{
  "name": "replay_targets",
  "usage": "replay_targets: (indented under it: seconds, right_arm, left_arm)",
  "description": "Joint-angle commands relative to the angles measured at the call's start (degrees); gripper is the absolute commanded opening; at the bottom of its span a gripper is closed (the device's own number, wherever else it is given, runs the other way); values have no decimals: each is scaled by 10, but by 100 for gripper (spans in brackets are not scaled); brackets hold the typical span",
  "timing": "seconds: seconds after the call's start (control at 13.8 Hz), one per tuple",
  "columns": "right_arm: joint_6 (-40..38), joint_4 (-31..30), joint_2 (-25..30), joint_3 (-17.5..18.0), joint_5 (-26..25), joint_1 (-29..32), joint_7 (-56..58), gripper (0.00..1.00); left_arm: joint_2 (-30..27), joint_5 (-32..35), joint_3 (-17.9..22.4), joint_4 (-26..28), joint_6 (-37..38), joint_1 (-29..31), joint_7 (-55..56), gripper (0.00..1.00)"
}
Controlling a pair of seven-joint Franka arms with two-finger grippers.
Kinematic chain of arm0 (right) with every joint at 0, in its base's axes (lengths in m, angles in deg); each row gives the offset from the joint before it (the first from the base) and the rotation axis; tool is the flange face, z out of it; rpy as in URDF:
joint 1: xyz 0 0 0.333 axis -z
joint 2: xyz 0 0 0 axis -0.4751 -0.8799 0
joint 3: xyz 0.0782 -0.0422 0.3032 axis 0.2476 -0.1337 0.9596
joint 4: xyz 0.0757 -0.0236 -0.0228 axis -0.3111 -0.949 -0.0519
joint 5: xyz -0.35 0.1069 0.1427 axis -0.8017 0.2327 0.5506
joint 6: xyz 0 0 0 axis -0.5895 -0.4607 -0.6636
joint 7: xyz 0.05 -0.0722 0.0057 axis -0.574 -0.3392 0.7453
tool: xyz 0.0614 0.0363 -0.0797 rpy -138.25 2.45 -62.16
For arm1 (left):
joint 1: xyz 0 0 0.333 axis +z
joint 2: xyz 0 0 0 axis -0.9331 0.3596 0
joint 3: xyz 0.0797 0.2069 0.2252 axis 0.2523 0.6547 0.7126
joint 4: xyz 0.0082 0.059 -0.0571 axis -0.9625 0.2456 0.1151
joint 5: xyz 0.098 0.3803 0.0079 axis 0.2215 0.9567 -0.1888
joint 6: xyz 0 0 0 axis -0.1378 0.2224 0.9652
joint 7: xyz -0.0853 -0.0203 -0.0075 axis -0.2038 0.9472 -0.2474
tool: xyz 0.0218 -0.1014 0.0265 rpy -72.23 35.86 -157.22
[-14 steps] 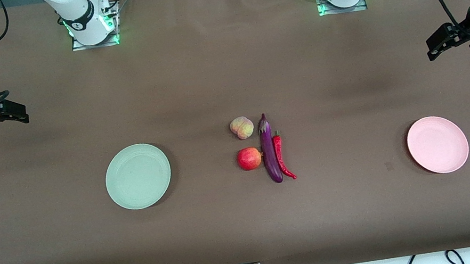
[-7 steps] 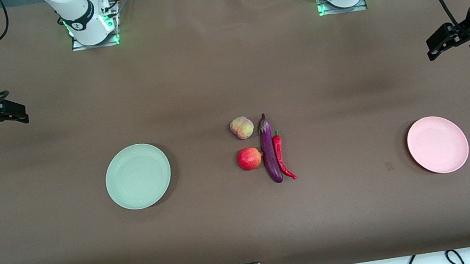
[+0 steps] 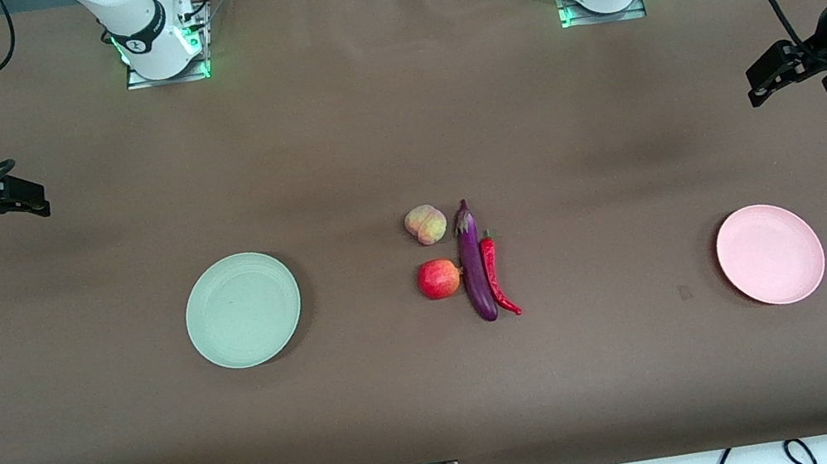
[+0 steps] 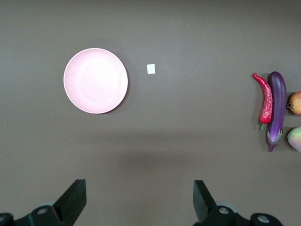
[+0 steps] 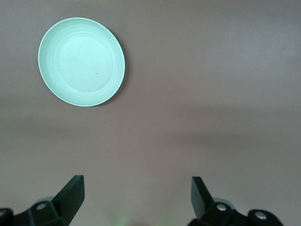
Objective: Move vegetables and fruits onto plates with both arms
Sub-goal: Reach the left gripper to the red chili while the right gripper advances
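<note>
Nothing moved yet: all four items sit in a tight cluster mid-table, both plates bare. Left gripper [image 3: 763, 88] hangs high over the left arm's end of the table, jaws spread wide, holding nothing; the wrist view shows its fingers [image 4: 70, 200] apart over bare cloth. Right gripper [image 3: 30, 201] mirrors it over the right arm's end, also spread and holding nothing.

From the left gripper, the pink plate [image 3: 770, 254] lies near, below it on the cloth, and the cluster is well apart toward table centre. From the right gripper, the mint green plate [image 3: 243, 310] is the nearest thing, with the cluster past it toward centre.

Cluster layout: eggplant [image 3: 474, 264] lying lengthwise, chili pepper [image 3: 495, 274] just beside it on the left-arm side, probably touching. Peach [image 3: 425, 224] and red apple-like fruit [image 3: 438, 279] are on the right-arm side, the apple touching or nearly touching the eggplant.

Handling guesses:
- Eggplant: glossy skin, likely slippery and stiff. Take it across the middle of its length so it doesn't tip.
- Chili: thin, light, curved. Pinch mid-body, not the stem; there's little room between it and the eggplant, so a finger may nudge its neighbour.
- Apple and peach: round, likely to roll or squirt out. Close across the widest part, centred. The peach's lobes may make the seat uneven.

Likely split: left arm takes the vegetables, right arm the fruits.
</note>
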Motion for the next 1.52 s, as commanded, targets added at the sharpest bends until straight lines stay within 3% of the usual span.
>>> replay_targets:
  seconds: [0.0, 0.29, 0.58, 0.87, 1.01, 1.45]
  right_arm:
    - [-11, 15, -6, 0, 10, 3, 8, 100]
    - [-9, 15, -6, 0, 11, 3, 8, 100]
    - [-9, 15, -7, 0, 13, 4, 7, 100]
    - [-3, 15, -17, 2, 14, 0, 6, 100]
    - [-3, 15, -30, 2, 19, -12, 5, 100]
    - [-1, 15, -73, 1, 24, -16, 6, 100]
  left_arm:
    - [25, -25, 0, -16, 4, -1, -6, 100]
    - [47, -21, 0, -32, -5, -10, -1, 100]
    - [136, -21, 0, -30, 2, -8, -3, 100]
    - [160, -48, -2, -31, -7, -22, 4, 100]
    - [197, -83, -8, -27, -74, -50, 44, 100]
    - [326, -85, -19, -32, -222, -164, 220, 100]
